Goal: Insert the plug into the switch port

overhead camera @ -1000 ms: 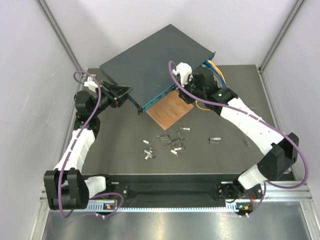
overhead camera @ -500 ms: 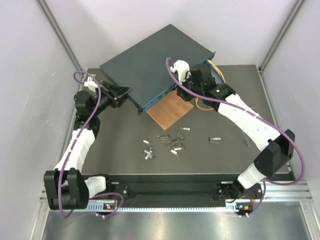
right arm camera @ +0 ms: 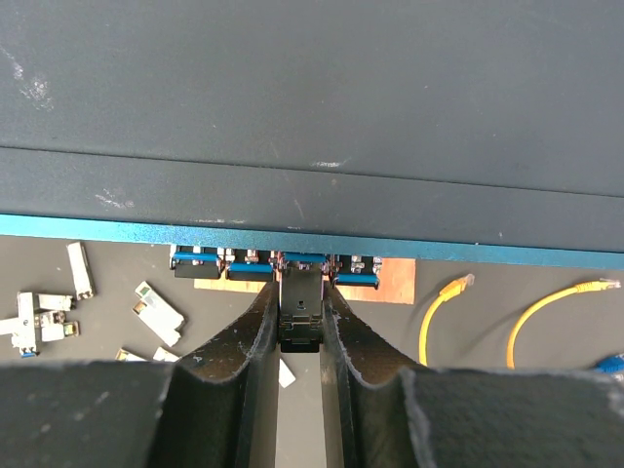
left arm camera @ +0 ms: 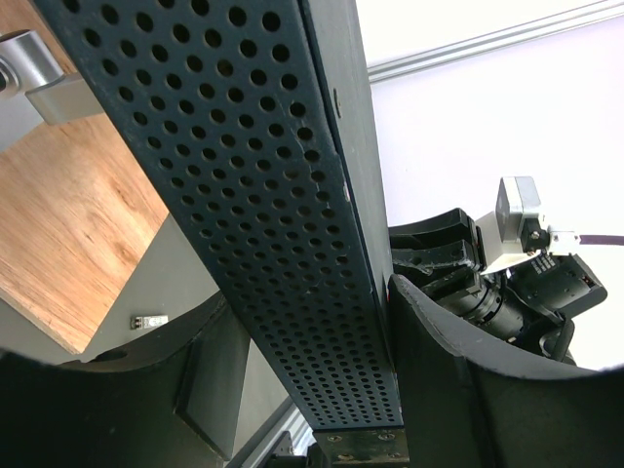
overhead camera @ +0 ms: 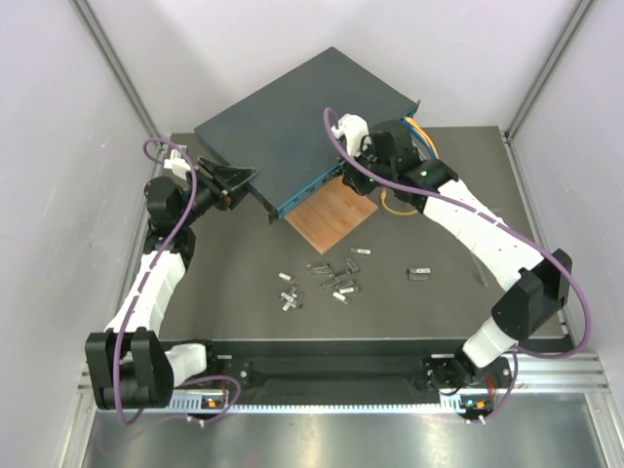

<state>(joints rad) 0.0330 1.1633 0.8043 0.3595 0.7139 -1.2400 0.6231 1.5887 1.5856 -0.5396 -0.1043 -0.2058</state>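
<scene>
The switch (overhead camera: 292,122) is a flat dark blue-grey box lying askew at the back, its teal front face (overhead camera: 310,185) turned toward the table. My left gripper (overhead camera: 234,180) clamps the switch's left corner. In the left wrist view the perforated side panel (left arm camera: 273,195) runs between the jaws of that gripper (left arm camera: 322,390). My right gripper (overhead camera: 343,164) is at the front face, shut on the black plug (right arm camera: 300,312). The plug's front end sits at a port in the teal strip (right arm camera: 195,232), between sockets that hold blue-tabbed plugs (right arm camera: 200,261).
A thin wooden board (overhead camera: 334,213) lies under the switch's front edge. Several loose small modules (overhead camera: 331,278) are scattered mid-table, and one more (overhead camera: 419,273) lies to the right. Yellow cables (right arm camera: 439,312) lie near the right arm, and blue and orange cables (overhead camera: 419,132) leave the switch's right end.
My right arm has shifted a little left and closer to the switch's front face with the plug in its grip. The left arm and the switch have not moved.
</scene>
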